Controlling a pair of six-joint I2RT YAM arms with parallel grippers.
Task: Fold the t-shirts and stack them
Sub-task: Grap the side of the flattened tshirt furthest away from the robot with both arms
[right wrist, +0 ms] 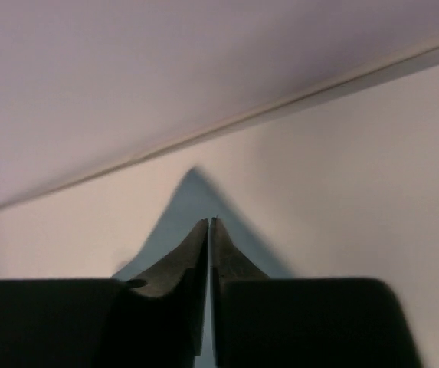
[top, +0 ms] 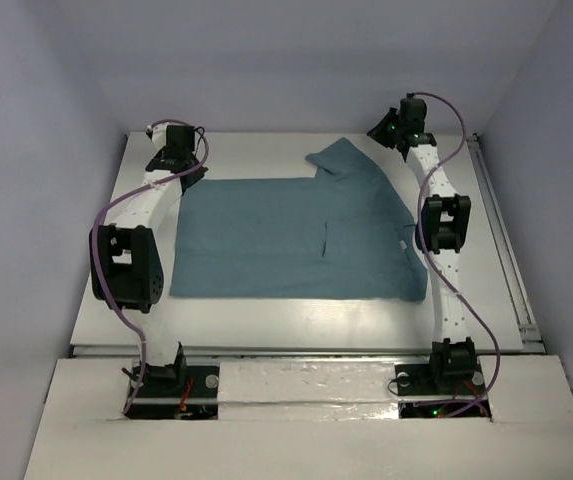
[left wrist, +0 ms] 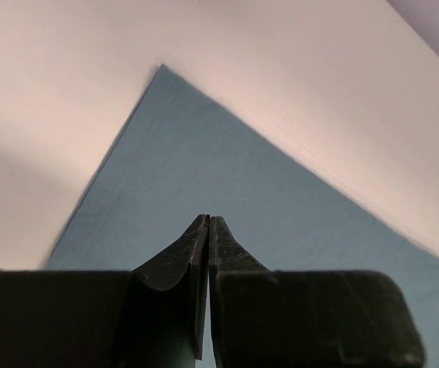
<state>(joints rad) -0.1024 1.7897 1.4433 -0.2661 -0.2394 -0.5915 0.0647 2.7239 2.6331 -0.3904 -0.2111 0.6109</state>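
Observation:
One teal-blue t-shirt (top: pixel 286 235) lies spread flat across the white table (top: pixel 296 315), with one sleeve (top: pixel 344 160) sticking out toward the far right. My left gripper (top: pixel 184 165) is at the shirt's far left corner. In the left wrist view it (left wrist: pixel 209 218) is shut well above the flat cloth (left wrist: pixel 204 153), whose corner points away from it. My right gripper (top: pixel 384 135) hangs at the far right by the sleeve. Its jaws (right wrist: pixel 209 222) stand together with only a hairline slit, and a teal cloth tip (right wrist: pixel 192 199) lies under and ahead of them. Neither gripper pinches cloth.
Lilac walls enclose the table on three sides; the wall seam (right wrist: pixel 280 107) runs close behind the right gripper. A metal rail (top: pixel 501 240) lines the table's right edge. Both arm bases (top: pixel 161 380) (top: pixel 446 375) sit at the near edge.

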